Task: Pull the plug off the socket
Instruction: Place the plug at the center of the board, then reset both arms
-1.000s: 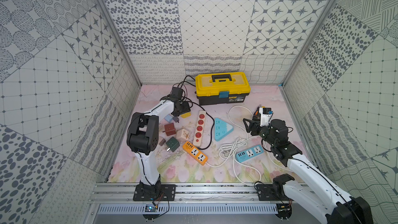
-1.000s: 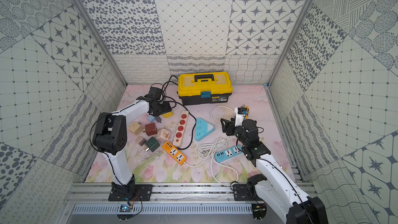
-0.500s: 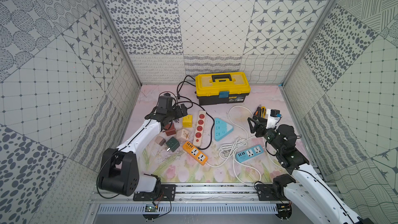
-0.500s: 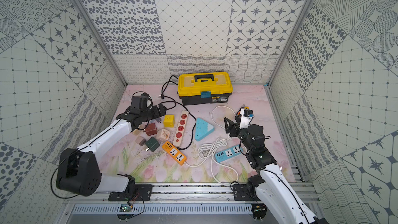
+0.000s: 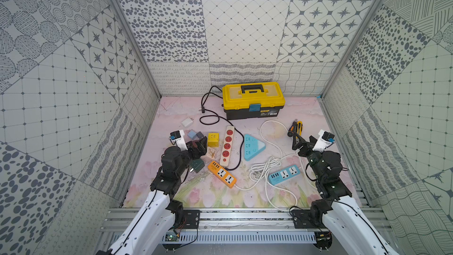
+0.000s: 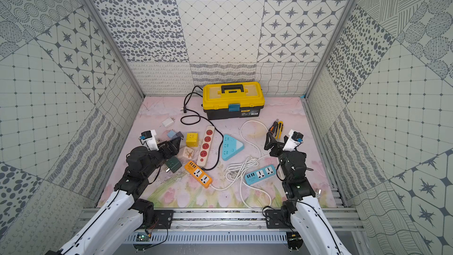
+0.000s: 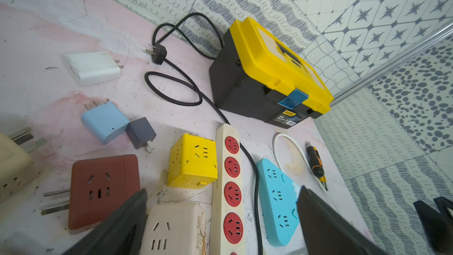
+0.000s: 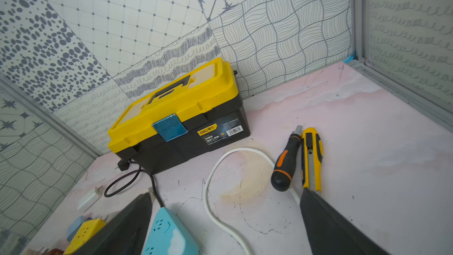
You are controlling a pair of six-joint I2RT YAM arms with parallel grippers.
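I see both tools spread wide with nothing in them. The left tool (image 7: 223, 190) hangs over the sockets well in front of the toolbox (image 5: 253, 99), off to its left. The right tool (image 8: 225, 192) hangs in front of it, off to its right. The white plug (image 5: 187, 121) lies loose on the surface (image 5: 306, 111), front-left of the toolbox, apart from the yellow socket cube (image 5: 213, 139), which sits nearer to the toolbox.

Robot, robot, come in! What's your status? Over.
Left gripper open, empty. Right gripper open, empty. White charger plug lies loose, apart from yellow cube socket. Nothing blocking.
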